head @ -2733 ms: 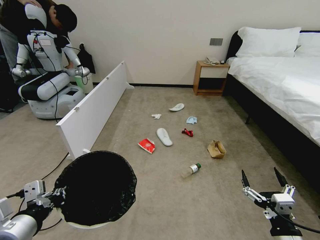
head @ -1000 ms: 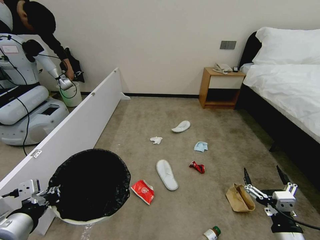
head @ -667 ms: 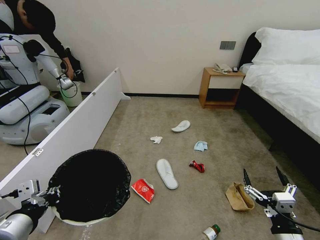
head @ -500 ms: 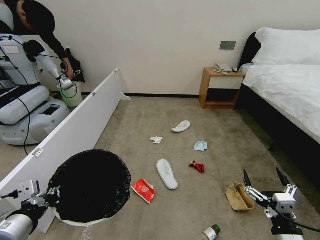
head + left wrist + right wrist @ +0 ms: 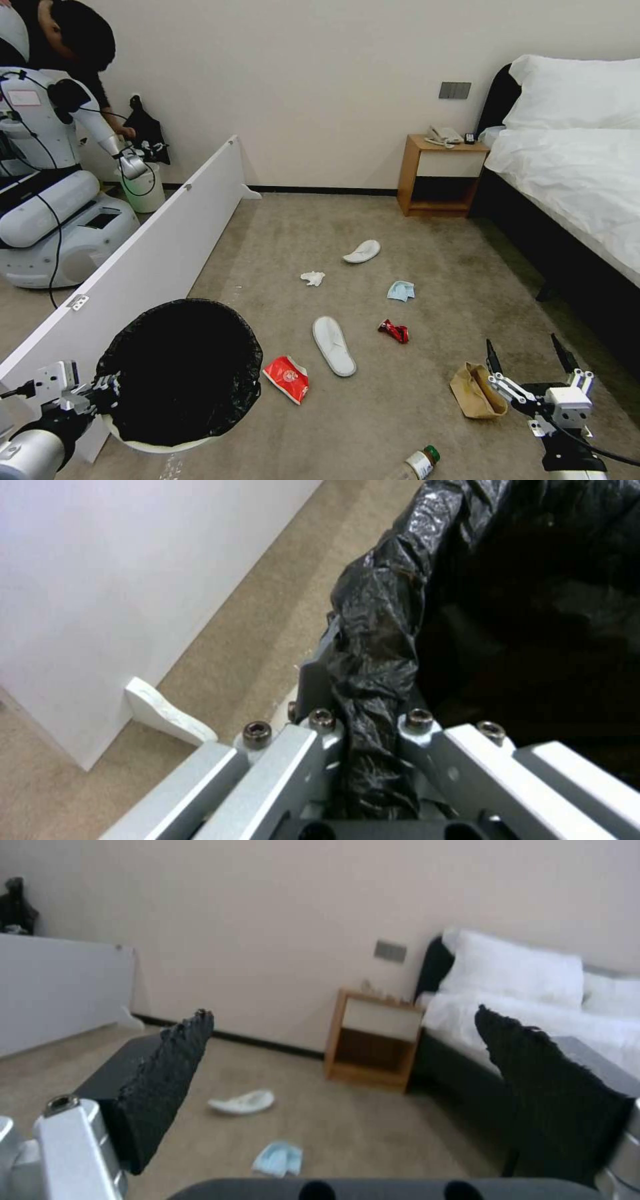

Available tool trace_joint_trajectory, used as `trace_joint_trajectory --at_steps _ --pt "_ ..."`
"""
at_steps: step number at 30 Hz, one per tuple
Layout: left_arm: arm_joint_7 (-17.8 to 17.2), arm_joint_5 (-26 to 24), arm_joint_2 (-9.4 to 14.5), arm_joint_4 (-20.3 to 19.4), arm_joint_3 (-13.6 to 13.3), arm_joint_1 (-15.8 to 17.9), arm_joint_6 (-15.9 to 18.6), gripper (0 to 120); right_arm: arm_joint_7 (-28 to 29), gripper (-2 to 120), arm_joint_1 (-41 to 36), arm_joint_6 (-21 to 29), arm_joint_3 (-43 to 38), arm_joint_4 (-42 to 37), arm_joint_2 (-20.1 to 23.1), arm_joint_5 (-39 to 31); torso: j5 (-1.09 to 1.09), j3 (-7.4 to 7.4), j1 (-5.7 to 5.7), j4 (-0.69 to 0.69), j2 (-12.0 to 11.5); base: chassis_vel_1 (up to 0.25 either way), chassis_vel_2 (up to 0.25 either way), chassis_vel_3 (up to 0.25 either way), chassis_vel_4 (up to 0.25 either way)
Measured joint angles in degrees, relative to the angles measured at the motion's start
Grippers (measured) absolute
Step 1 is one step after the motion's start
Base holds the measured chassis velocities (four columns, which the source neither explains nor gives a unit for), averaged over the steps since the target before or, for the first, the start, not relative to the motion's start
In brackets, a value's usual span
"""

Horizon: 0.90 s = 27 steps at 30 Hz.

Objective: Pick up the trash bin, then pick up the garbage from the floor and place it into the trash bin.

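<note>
My left gripper pinches the trash bin by its lined rim, beside the white partition; I can't see anything inside. My right gripper hangs spread above open carpet, paper bag just beyond.

I see a beige carpeted floor carrying all the litter. At my twelve o'clock lies a white slipper lengthwise, a second slipper farther off, with a white tissue at eleven. A light-blue mask and a crushed red can sit toward one o'clock. The red snack packet lies near at eleven, the brown paper bag at two, the green-capped bottle closest.
</note>
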State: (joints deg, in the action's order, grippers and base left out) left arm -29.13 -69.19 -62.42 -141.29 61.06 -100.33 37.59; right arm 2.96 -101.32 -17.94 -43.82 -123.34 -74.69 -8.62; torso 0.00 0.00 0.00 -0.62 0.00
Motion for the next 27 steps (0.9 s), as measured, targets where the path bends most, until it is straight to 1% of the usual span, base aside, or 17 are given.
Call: trace_joint_trajectory --at_steps 2,3,5,6,7,8,9,10,11,13,14,17,20,23,24,25,27 --pt "0.0 -0.02 -0.11 -0.25 0.26 -0.36 0.0 2 0.55 100 0.32 2.64 1.71 0.53 0.81 -3.55 0.0 0.0 0.0 0.0 0.0 0.0 0.0 0.0 0.0" --pt "0.0 -0.02 -0.11 -0.25 0.26 -0.36 0.0 2 0.55 100 0.32 2.64 1.71 0.53 0.81 -3.55 0.0 0.0 0.0 0.0 0.0 0.0 0.0 0.0 0.0" --pt "0.0 -0.02 -0.3 -0.5 0.68 -1.07 -0.01 2 1.36 100 0.49 5.97 3.94 1.25 2.57 -5.4 0.01 0.01 0.0 0.01 0.0 0.0 0.0 0.0 0.0" --pt "0.0 -0.02 -0.3 -0.5 0.68 -1.07 -0.01 2 1.36 100 0.49 5.97 3.94 1.25 2.57 -5.4 0.01 0.01 0.0 0.01 0.0 0.0 0.0 0.0 0.0" --pt "0.0 -0.02 -0.41 -0.59 0.85 -1.39 -0.01 2 3.64 100 0.39 9.62 5.52 1.09 3.68 -5.98 0.0 0.01 0.0 0.0 0.0 0.0 0.0 0.0 0.0" --pt "0.01 -0.02 -0.57 -0.71 1.12 -1.78 -0.01 2 7.37 100 0.36 14.78 7.85 0.73 5.4 -6.4 0.0 0.01 0.0 0.0 0.0 0.0 0.0 0.0 0.0" --pt "0.01 -0.02 -0.57 -0.71 1.12 -1.78 -0.01 2 7.37 100 0.36 14.78 7.85 0.73 5.4 -6.4 0.0 0.01 0.0 0.0 0.0 0.0 0.0 0.0 0.0" --pt "0.02 -0.02 -0.69 -0.84 1.33 -2.02 -0.02 2 9.78 100 0.61 18.47 9.48 0.67 6.81 -7.08 0.0 0.01 0.0 0.0 0.0 0.0 0.0 0.0 0.0" --pt "0.02 -0.02 -0.69 -0.84 1.33 -2.02 -0.02 2 9.78 100 0.61 18.47 9.48 0.67 6.81 -7.08 0.0 0.01 0.0 0.0 0.0 0.0 0.0 0.0 0.0" --pt "0.03 -0.01 -1.05 -1.09 1.86 -2.47 -0.04 2 12.47 100 1.85 25.16 12.79 2.04 10.28 -10.59 0.01 0.01 0.0 0.01 0.0 0.0 0.0 0.0 0.0" --pt "0.03 -0.01 -1.05 -1.09 1.86 -2.47 -0.04 2 12.47 100 1.85 25.16 12.79 2.04 10.28 -10.59 0.01 0.01 0.0 0.01 0.0 0.0 0.0 0.0 0.0" --pt "0.04 0.01 -1.25 -1.17 2.42 -2.87 -0.05 2 12.84 100 4.32 29.63 15.79 6.12 13.85 -14.64 0.01 0.01 0.0 0.02 0.0 0.0 0.0 0.0 0.0" --pt "0.03 0.01 -1.15 -1.17 2.44 -2.81 -0.06 2 12.61 100 4.75 30.35 16.44 7.68 14.48 -15.48 0.01 0.01 0.0 0.02 0.0 0.0 0.0 0.0 0.0" --pt "0.04 -0.11 -0.93 -1.05 2.54 -2.77 -0.07 2 10.6 100 5.04 30.82 17.03 10.11 15.3 -15.86 0.01 0.01 0.0 -0.02 0.0 0.0 0.0 0.0 0.0" --pt "0.04 -0.25 -0.83 -0.94 2.82 -2.98 -0.07 2 7.27 100 5.09 30.93 17.15 12.06 15.99 -15.56 0.01 0.01 0.0 -0.01 0.0 0.0 0.0 0.0 0.0" --pt "0.04 -0.25 -0.83 -0.94 2.82 -2.98 -0.07 2 7.27 100 5.09 30.93 17.15 12.06 15.99 -15.56 0.01 0.01 0.0 -0.01 0.0 0.0 0.0 0.0 0.0" --pt "0.04 -0.61 -0.67 -0.86 3.25 -3.17 -0.07 2 2.86 100 5.21 30.35 17.21 14.85 16.98 -10.95 0.0 0.01 0.0 0.01 0.0 0.0 0.0 0.0 0.0"
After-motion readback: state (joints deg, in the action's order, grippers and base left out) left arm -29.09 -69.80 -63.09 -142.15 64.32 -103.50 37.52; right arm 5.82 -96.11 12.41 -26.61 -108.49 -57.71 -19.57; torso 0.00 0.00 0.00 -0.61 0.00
